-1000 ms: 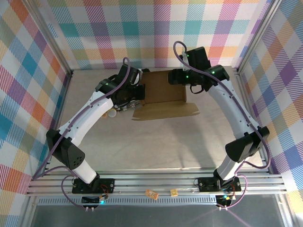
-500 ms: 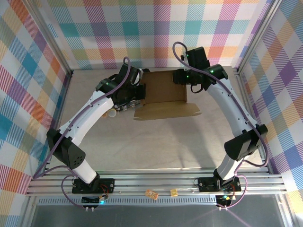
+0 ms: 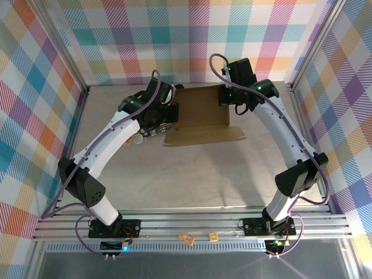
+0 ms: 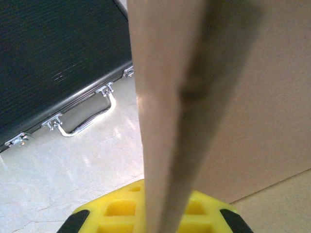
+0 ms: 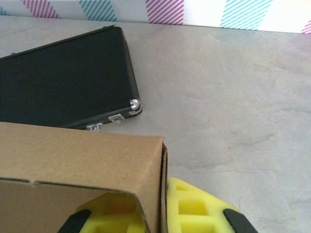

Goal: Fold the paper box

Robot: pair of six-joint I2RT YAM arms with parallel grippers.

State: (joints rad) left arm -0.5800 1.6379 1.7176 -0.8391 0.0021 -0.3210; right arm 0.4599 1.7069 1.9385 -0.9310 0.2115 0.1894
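Note:
The paper box is a brown cardboard sheet held in the air over the back middle of the table, its side walls raised and a front flap lying flat. My left gripper is at its left wall. In the left wrist view that wall stands edge-on between the yellow fingers, and the gripper is shut on it. My right gripper is at the right wall. In the right wrist view the gripper is shut on the box's folded corner wall, one yellow finger outside and the other inside.
A black hard case with a metal handle lies on the table just beyond the box, its corner also near the right gripper. A small white round object sits by the left arm. Checked walls enclose the table.
The right gripper slid a little to the right, onto the box's right wall, and closed on it. The left gripper kept its hold and did not move.

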